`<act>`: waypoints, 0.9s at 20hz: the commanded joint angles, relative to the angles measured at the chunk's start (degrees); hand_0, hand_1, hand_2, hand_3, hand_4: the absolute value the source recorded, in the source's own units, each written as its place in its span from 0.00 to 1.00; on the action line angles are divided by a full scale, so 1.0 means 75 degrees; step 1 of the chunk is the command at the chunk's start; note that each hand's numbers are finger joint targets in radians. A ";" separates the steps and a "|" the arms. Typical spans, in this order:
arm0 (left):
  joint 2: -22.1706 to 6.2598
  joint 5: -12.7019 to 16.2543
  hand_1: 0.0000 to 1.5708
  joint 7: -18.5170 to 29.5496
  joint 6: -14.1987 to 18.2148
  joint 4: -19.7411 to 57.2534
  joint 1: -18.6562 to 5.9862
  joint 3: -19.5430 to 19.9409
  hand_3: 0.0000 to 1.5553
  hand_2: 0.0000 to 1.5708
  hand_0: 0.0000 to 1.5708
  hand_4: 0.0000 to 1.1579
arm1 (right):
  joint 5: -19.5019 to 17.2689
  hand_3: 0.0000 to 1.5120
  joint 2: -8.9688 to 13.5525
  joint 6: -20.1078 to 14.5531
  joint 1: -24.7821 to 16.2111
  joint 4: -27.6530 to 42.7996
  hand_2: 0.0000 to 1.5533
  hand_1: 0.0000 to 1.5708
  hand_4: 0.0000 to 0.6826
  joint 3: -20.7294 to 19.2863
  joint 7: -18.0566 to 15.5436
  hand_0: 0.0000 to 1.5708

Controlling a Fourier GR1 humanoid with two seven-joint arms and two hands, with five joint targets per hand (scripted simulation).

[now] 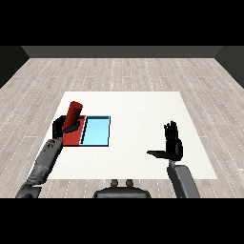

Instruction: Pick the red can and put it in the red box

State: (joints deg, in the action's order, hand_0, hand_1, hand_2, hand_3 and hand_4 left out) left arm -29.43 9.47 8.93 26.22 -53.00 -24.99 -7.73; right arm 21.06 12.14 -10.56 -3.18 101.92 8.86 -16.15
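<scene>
Red can [74, 113] sits tilted in my left hand [62, 126], whose fingers and thumb curl round its lower part, holding it over the red tray [72, 137]; I cannot tell whether its base touches the tray floor. Just beside that hand, on its inner side, the light blue tray [96, 132] lies edge to edge with the red one, and I see nothing inside it. My right hand [173, 144] stands well apart across the white table [143, 114], fingers straight and upright, thumb spread toward the trays, holding nothing.
</scene>
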 commanded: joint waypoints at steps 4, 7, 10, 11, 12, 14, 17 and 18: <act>-0.0143 -0.0807 0.96 -0.0658 0.0062 0.3198 -0.0803 -0.0140 0.88 0.91 0.96 0.84 | 0.0157 0.00 -0.0167 0.0215 0.0508 -0.0864 0.00 0.00 0.00 -0.0331 -0.0410 0.00; -0.0348 -0.0992 0.68 -0.0679 -0.0425 0.4353 -0.1068 -0.0165 0.40 0.62 0.68 0.71 | -0.0071 0.00 -0.0016 0.0039 0.0600 -0.0850 0.00 0.00 0.00 -0.0282 -0.0078 0.00; 0.0306 -0.1106 0.00 -0.0772 -0.0142 0.5298 -0.1546 -0.0120 0.00 0.21 0.00 0.61 | -0.0088 0.00 0.0033 0.0174 0.0589 -0.1079 0.00 0.00 0.00 -0.0380 -0.0256 0.00; 0.0155 -0.1155 0.61 -0.0573 -0.0498 0.5444 -0.1466 -0.0176 0.00 0.58 0.61 0.63 | -0.0274 0.00 -0.0245 0.0086 0.0718 -0.1396 0.00 0.00 0.00 -0.0185 -0.0545 0.00; 0.0317 -0.1149 0.59 -0.0702 -0.0400 0.5665 -0.1590 -0.0130 0.00 0.56 0.59 0.62 | -0.0186 0.00 -0.0206 0.0141 0.0891 -0.1580 0.00 0.00 0.00 -0.0317 -0.0511 0.00; 0.0162 -0.0996 0.56 0.0145 -0.1170 0.5785 -0.1403 0.0054 0.50 0.59 0.56 0.45 | -0.0263 0.00 -0.0434 0.0105 0.0801 -0.1680 0.00 0.00 0.00 -0.0231 -0.0802 0.00; -0.0028 -0.1654 0.00 -0.0727 -0.1874 0.6287 -0.1941 -0.0597 0.00 0.00 0.00 0.17 | -0.0134 0.00 -0.0408 0.0181 0.0936 -0.1680 0.00 0.00 0.00 -0.0350 -0.0781 0.00; 0.0103 -0.1717 0.00 -0.0699 -0.1910 0.6390 -0.2039 -0.0626 0.00 0.00 0.00 0.00 | -0.0134 0.00 -0.0305 0.0256 0.0977 -0.1816 0.00 0.00 0.00 -0.0445 -0.0798 0.00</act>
State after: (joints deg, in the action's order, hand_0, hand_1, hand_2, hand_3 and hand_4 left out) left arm -28.84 -0.71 5.06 16.13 -9.29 -37.67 -10.29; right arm 19.63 9.81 -9.36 3.27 89.71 6.41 -21.44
